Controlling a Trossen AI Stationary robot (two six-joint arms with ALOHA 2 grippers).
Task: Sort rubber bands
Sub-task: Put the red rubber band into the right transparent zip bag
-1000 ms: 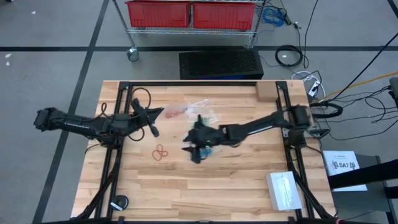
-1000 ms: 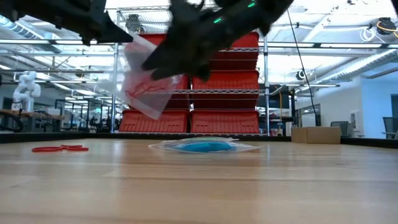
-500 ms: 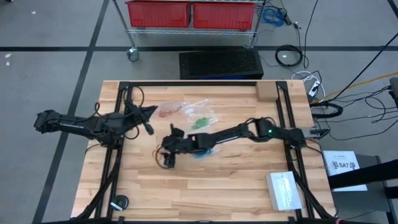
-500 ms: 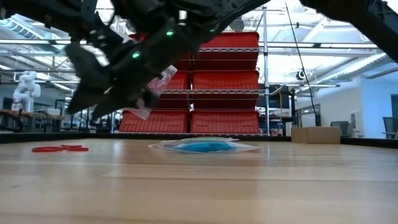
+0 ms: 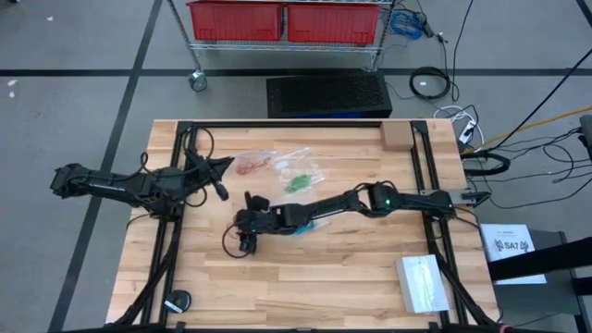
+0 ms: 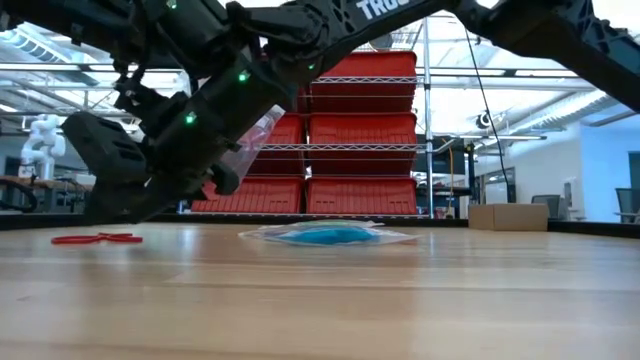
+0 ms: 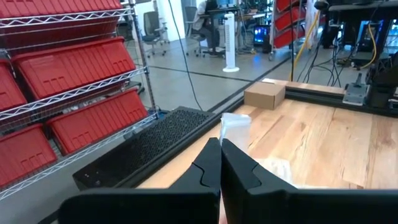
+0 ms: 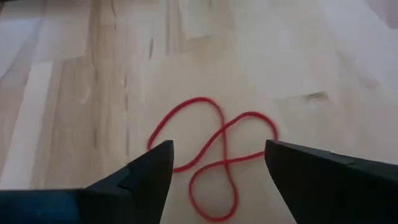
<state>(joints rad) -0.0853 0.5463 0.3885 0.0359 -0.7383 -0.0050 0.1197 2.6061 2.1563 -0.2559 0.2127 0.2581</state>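
Right gripper (image 8: 217, 168) jaws spread over the thin red rubber band loops (image 8: 214, 149) lying flat on the wooden table (image 8: 74, 81). Likely light and floppy; pinch where strands cross. Left gripper (image 7: 220, 163) jaws pressed together on a clear plastic bag (image 7: 235, 129).

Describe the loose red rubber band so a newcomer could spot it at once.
On the wooden table, follow the right arm to its open end effector. Directly beneath lies the red rubber band, flat on bare wood, twisted into loops; unlike the other bands, it is outside any clear bag.
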